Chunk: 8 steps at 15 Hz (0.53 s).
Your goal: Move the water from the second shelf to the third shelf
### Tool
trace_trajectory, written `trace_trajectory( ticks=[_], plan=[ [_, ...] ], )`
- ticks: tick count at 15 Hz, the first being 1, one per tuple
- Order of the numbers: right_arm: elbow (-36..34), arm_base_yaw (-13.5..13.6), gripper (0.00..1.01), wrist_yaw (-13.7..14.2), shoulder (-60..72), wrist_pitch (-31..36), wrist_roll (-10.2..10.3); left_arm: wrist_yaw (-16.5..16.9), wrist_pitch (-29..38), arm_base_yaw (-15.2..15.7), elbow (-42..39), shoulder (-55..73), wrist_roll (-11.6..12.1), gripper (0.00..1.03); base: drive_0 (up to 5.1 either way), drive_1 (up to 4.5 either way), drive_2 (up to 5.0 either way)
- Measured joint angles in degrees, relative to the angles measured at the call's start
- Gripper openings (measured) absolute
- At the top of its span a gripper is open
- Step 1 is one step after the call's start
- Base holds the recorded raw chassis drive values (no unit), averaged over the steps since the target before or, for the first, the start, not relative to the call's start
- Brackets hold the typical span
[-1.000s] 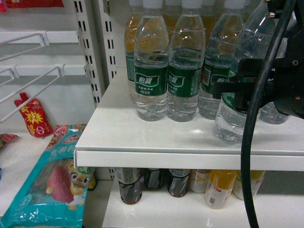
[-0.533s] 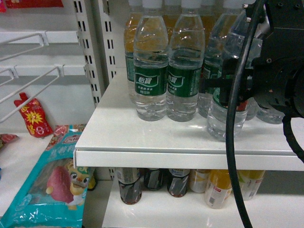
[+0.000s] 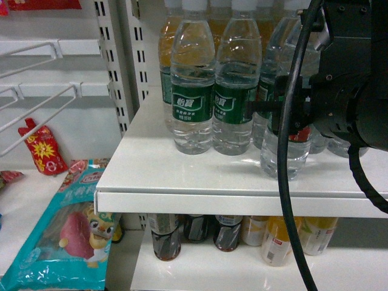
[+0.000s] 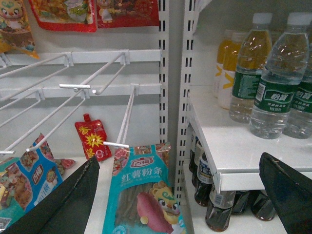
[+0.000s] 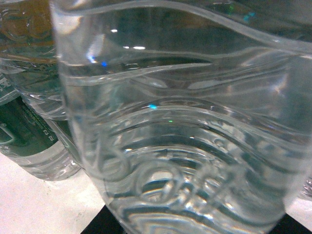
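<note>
White shelf [image 3: 182, 176] carries the rows of bottles, head view. Right hand [image 3: 285, 112] is clamped on the water [image 3: 285, 151] at the shelf's right front; bottle base touches the shelf or sits just above it, can't tell. Cola bottles [image 3: 167, 236] sit on the level under the shelf.
Left wrist: left hand [image 4: 180, 195] is released, fingers [image 4: 63, 204] spread wide, nothing between them, left of the shelf [image 4: 234, 156].
Right wrist: the water [image 5: 185, 136] fills the frame, right against the camera.

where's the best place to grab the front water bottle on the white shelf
Grip the clear ribbed plastic water bottle across its green label band, coming from the open shelf front, as the right end effector does. It stands upright, neighbours crowd behind and left, and the band is straight-sided.
</note>
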Motion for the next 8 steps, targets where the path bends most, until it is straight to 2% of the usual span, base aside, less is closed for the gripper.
trace_trajectory(
  ticks=[1,2,5,8],
  plan=[
    [0.00,0.20,0.39,0.37,0.09,0.04,0.00,0.00,0.02,0.00,0.00,0.00,0.00,0.98,0.0,0.00,0.0],
    [0.02,0.22,0.49,0.48,0.37,0.20,-0.31,-0.02,0.00,0.00,0.00,0.00,0.00,0.98,0.0,0.00,0.0],
    [0.59,0.17,0.98,0.48,0.46,0.72,-0.46,0.00,0.00,0.00,0.00,0.00,0.00,0.98,0.0,0.00,0.0],
    [0.59,0.17,0.98,0.31,0.46,0.68,-0.48,0.00,0.00,0.00,0.00,0.00,0.00,0.98,0.0,0.00,0.0]
  ],
)
